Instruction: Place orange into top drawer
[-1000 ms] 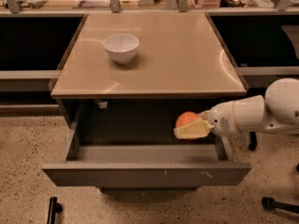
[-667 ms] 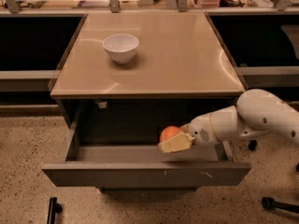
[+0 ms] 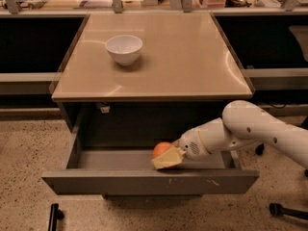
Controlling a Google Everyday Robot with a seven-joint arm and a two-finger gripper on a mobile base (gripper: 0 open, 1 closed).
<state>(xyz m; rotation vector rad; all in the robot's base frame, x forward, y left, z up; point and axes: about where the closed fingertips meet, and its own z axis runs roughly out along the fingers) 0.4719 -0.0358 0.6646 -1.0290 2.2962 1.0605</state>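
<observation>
The top drawer [image 3: 144,182] is pulled open below the tan tabletop, its grey front panel facing me. My gripper [image 3: 164,158] reaches in from the right on a white arm and is low inside the drawer, just behind the front panel, near the middle. It is shut on the orange [image 3: 161,148], which shows between the yellowish fingers [image 3: 168,160]. I cannot tell whether the orange touches the drawer floor.
A white bowl [image 3: 123,48] stands on the tabletop [image 3: 192,57] at the back left. Dark open shelving flanks the cabinet on both sides. Black chair or cart legs [image 3: 53,215] show on the speckled floor at the lower left and right.
My gripper has moved left and down with the orange, from the drawer's right side to near its middle, deeper into the drawer.
</observation>
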